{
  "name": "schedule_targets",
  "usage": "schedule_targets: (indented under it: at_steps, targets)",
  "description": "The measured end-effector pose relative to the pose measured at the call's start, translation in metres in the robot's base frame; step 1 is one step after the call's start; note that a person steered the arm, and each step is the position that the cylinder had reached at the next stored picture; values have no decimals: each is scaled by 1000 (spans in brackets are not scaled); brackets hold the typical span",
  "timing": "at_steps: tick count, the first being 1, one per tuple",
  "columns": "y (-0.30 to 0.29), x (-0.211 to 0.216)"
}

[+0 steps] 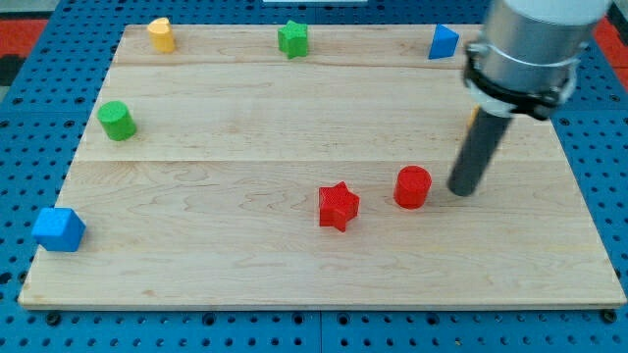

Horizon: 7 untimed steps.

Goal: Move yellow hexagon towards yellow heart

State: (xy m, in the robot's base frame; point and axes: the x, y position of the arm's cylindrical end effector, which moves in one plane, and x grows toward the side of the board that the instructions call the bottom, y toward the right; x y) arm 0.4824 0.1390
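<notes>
Robotics laboratory bench. Evidence: a pale wooden board (294,245) laid on a blue perforated mounting plate (29,328); a grey industrial arm (535,44) ending in a dark rod; small coloured test blocks spread over the board.

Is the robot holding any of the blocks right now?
No, nothing is held. I have only a rod; my tip rests on the board just to the view's right of the red cylinder, with a small gap.
</notes>
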Motion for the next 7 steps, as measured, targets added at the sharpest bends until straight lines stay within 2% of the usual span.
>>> schedule_targets:
  at_steps: [1, 2, 3, 4, 6, 7]
  targets:
    - [-69, 6]
    - [-53, 6]
    - [54, -13]
    - [126, -51]
    - [67, -104]
    - [107, -129]
